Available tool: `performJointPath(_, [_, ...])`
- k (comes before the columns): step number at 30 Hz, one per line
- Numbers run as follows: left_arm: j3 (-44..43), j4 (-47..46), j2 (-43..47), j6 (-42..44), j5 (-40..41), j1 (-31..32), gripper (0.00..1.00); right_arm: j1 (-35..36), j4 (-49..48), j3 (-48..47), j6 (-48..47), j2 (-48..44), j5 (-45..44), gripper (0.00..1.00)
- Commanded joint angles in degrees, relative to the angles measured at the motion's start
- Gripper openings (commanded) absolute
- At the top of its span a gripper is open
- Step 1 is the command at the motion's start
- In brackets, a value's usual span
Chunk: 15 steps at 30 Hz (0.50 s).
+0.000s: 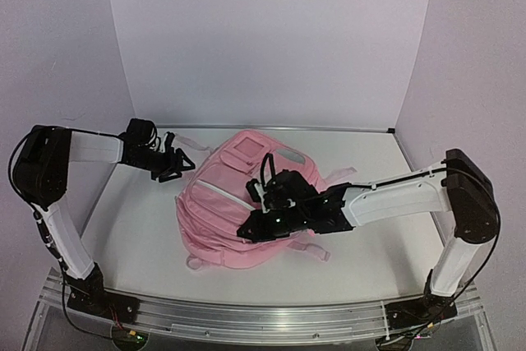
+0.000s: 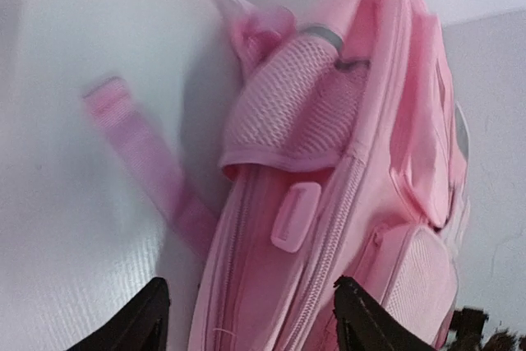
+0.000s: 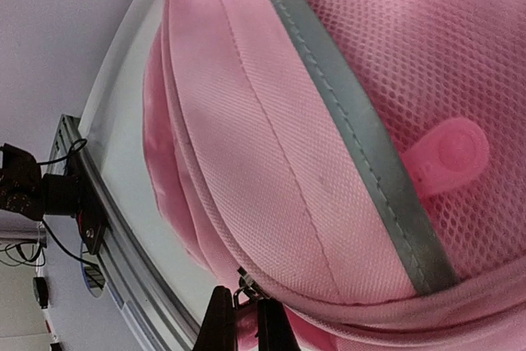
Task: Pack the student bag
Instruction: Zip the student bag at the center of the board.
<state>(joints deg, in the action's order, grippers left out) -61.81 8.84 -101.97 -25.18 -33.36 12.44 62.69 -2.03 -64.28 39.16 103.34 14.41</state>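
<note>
**Desk:** Where do the jaws stand?

**Me:** My right jaws are pressed together. In the wrist view they look to be pinching a zip pull (image 3: pixel 244 291) at the bag's near edge, with a small metal ring right at the tips. My left jaws are spread with nothing between them. They hang just off the bag's far left corner, apart from it and pointed at its side.

**Desk:** And the bag itself?

**Me:** The bag (image 1: pixel 234 203) lies flat in the middle of the bench (image 1: pixel 131 236), front pockets up, between my two arms. The right arm (image 1: pixel 394 191) reaches across it from the right. The left arm (image 1: pixel 90 147) comes in along the back.

**Desk:** How far along are we?

**Me:** Hard to call. I see nothing going into the bag, and I can't tell whether the main zip is open or shut. With the right jaws on that pull, I'd judge this is zip work. It could be opening up to load or closing after loading, and I can't say which.

**Desk:** How does it look?

**Me:** It's soft pink fabric, slumped rather than stiff. There's a mesh pocket (image 2: pixel 288 113) on the side and a grey trim (image 3: pixel 353 121) strip running across the mesh. One strap (image 2: pixel 148 154) trails loose on the bench.
</note>
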Motion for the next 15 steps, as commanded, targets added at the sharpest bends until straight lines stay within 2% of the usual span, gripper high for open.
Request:
performJointPath(1, [4.89, 5.44, 12.45, -3.51, 14.17, -0.22, 0.75, 1.6, -4.03, -4.29, 2.92, 1.65, 2.46, 0.0])
performJointPath(4, [12.5, 5.93, 21.12, -9.16, 15.51, 0.18, 0.8, 1.6, -4.03, -4.8, 4.08, 2.06, 0.68, 0.0])
performJointPath(6, [17.85, 4.61, 25.25, -13.83, 13.31, 0.7, 0.82, 1.64, -4.07, -4.81, 4.73, 2.27, -0.64, 0.0])
performJointPath(11, [26.62, 0.59, 30.24, -23.57, 9.6, 6.04, 0.83, 1.62, -4.03, -5.2, 5.56, 3.0, -2.83, 0.0])
performJointPath(13, [27.97, -0.4, 30.57, -25.96, 9.74, 8.75, 0.8, 1.6, -4.05, -5.35, 5.95, 3.07, -3.22, 0.0])
performJointPath(15, [28.82, -0.61, 30.48, -27.55, 9.91, 10.78, 0.73, 1.6, -4.04, -5.33, 6.17, 2.91, -3.69, 0.0])
